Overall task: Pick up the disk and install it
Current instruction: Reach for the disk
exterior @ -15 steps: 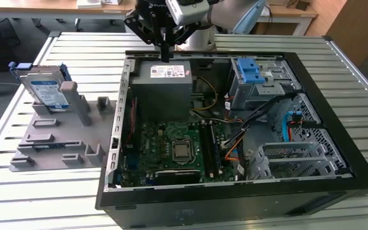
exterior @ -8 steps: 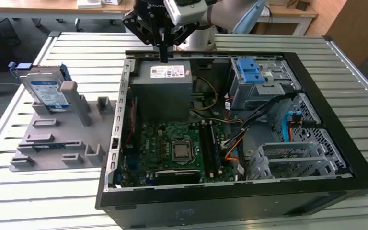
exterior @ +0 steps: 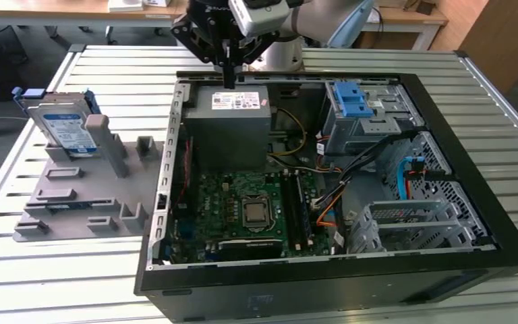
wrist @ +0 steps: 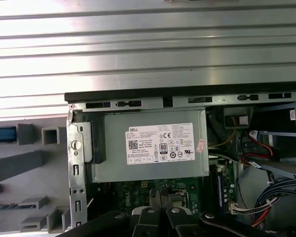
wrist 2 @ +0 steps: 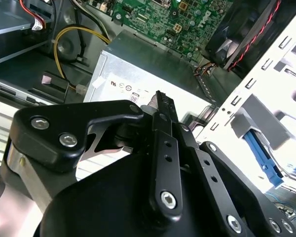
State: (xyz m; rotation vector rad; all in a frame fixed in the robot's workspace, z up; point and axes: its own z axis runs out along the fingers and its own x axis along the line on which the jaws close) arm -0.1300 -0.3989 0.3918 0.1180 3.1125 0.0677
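The gripper (exterior: 230, 82) hangs low over the power supply (exterior: 232, 128) at the back of the open computer case (exterior: 475, 169), its fingers (wrist: 158, 200) pinched together on nothing. The disk (exterior: 65, 128) stands upright in a grey holder (exterior: 79, 202) on the counter (exterior: 61, 270), well apart, toward the exterior view's left. My worry is that clenched fingers would knock the disk over instead of straddling it, or that they would clip the case wall while crossing.

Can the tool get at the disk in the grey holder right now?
Probably yes: the disk stands upright outside the case, its top uncovered, and the tool hangs above the power supply.
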